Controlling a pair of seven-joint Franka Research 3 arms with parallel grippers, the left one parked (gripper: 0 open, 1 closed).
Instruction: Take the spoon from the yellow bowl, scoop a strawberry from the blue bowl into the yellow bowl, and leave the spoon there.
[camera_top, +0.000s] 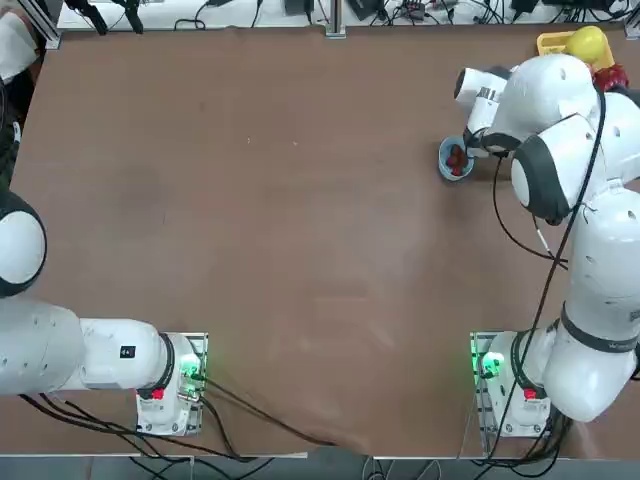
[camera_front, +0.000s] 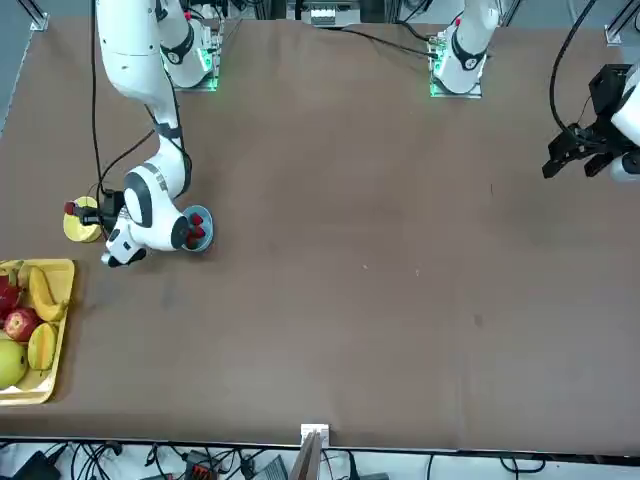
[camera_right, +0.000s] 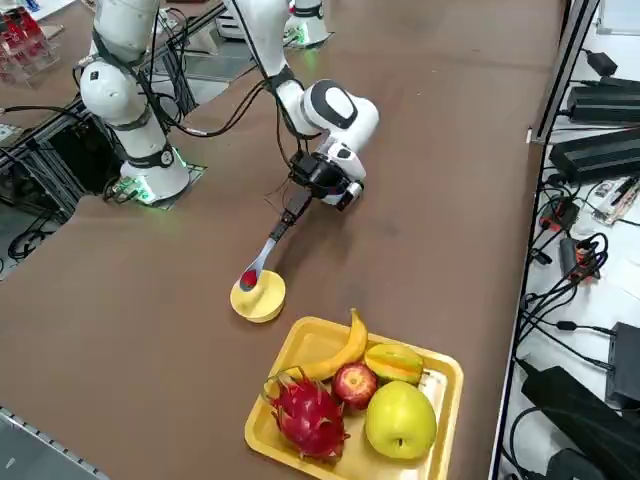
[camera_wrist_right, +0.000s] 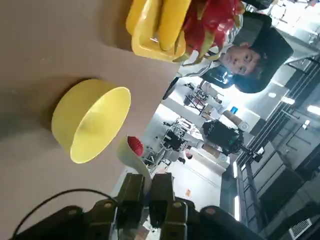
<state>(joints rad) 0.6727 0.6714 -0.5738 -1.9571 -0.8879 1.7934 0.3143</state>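
Nearest the arm's base, the blue bowl (camera_front: 197, 229) sits on the bench (camera_right: 130, 300) partly under the wrist, with red strawberries left in it. Just beyond, the right gripper (camera_right: 298, 203) has its jaws pressed together on the handle of the spoon (camera_right: 264, 260), which slants down and away. The spoon's tip carries a strawberry (camera_wrist_right: 135, 145) and hangs at the rim of the yellow bowl (camera_right: 258, 297), seemingly just above it. Farther out lies the fruit tray (camera_right: 440, 375), close to that bowl.

The risk I see is the berry rolling off the shallow spoon onto the bench if the wrist tips before the tip is fully over the bowl. A low approach could also nudge or tip the light bowl toward the tray.
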